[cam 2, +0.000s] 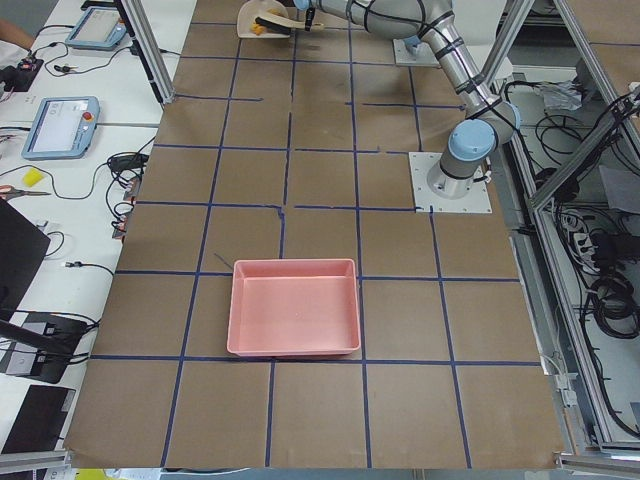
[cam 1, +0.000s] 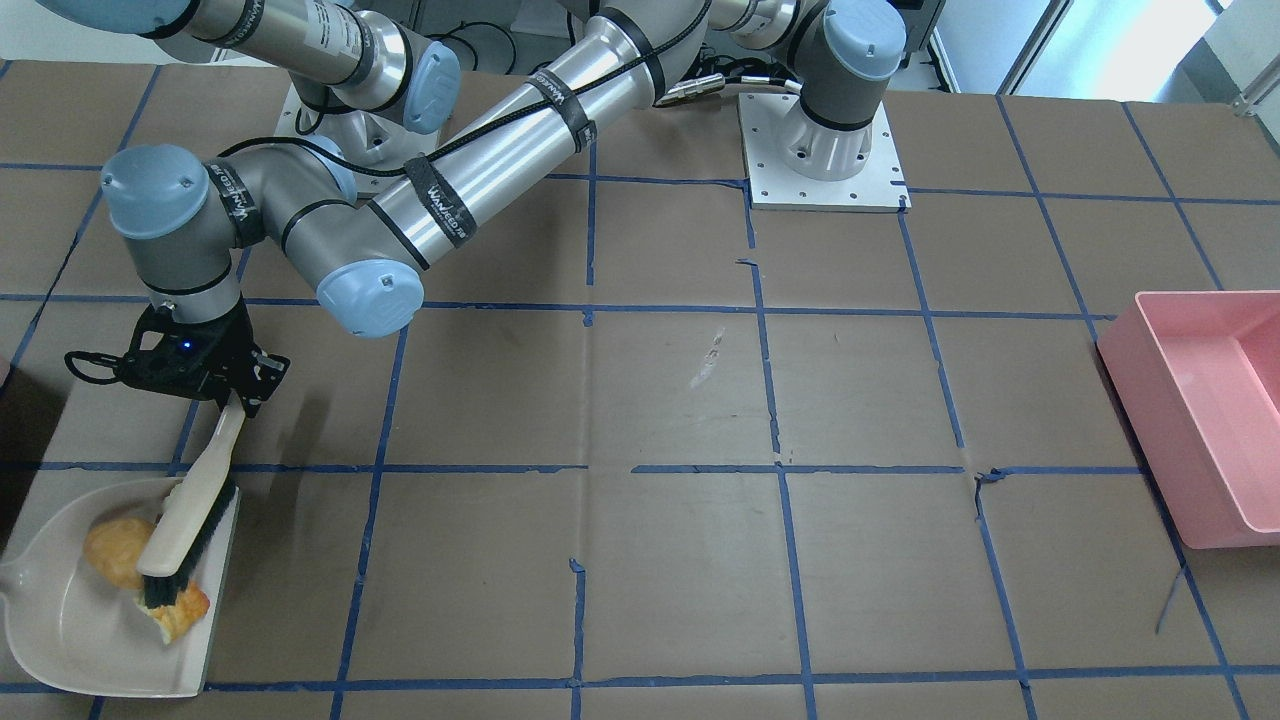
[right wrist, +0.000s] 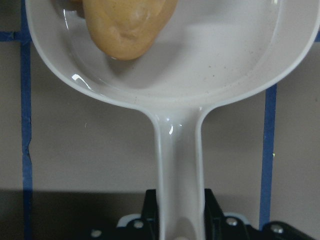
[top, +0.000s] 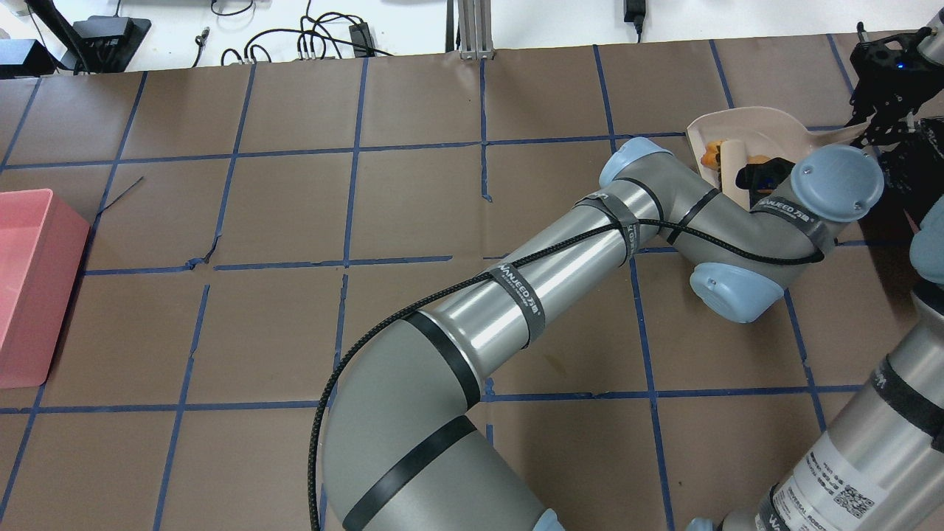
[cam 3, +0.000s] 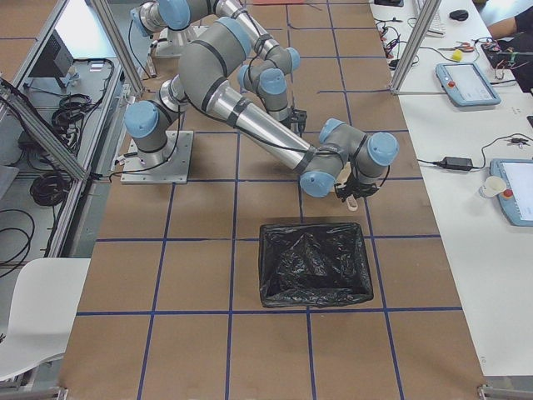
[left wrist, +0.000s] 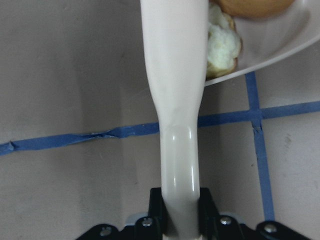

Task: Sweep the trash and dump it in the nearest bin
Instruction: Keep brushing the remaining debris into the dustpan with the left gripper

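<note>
L gripper (left wrist: 181,220) clamped on brush (cam 1: 195,510) handle. R gripper (right wrist: 180,220) pinching dustpan (cam 1: 70,620) handle. Tan lump (cam 1: 112,548) + 2 foam chunks (cam 1: 182,610) inside dustpan, bristles touching one. Black-lined bin (cam 3: 315,265) near.

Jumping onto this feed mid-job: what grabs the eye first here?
The left arm reaches across the table, its left tool shut on the brush, bristles down in the dustpan at the robot's right end. The right tool grips its handle; a tan lump and two pale foam chunks lie inside. A black-lined bin stands near there, the pink bin at the opposite end.
</note>
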### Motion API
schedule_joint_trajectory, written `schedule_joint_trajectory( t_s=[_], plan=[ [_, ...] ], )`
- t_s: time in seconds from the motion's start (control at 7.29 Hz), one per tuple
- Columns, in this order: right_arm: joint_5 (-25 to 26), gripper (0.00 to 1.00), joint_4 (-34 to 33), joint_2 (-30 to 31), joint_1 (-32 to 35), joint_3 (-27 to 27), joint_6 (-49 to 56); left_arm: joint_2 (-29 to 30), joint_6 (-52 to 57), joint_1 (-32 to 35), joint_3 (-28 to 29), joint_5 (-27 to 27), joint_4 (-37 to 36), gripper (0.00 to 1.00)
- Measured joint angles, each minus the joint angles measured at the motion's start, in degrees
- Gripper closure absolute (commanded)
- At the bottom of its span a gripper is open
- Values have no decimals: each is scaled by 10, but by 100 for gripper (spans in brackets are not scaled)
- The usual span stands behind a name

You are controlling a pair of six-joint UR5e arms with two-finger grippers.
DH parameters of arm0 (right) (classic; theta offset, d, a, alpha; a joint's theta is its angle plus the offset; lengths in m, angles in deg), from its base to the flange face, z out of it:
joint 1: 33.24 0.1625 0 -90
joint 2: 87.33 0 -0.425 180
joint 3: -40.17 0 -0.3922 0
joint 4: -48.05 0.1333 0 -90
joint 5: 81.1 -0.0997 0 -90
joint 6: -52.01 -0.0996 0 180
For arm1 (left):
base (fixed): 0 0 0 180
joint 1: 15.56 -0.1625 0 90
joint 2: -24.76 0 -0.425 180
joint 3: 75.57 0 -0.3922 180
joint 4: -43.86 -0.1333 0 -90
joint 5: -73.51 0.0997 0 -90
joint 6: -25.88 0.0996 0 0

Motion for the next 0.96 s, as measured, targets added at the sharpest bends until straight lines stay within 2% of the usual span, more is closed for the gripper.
schedule_joint_trajectory(
  t_s=[0.27,0.96],
  plan=[
    [0,100,0,0,0,0,0,-3,3,3,-3,5,2,97],
    [0,100,1,0,0,0,1,-6,6,6,-13,57,39,97]
  ],
)
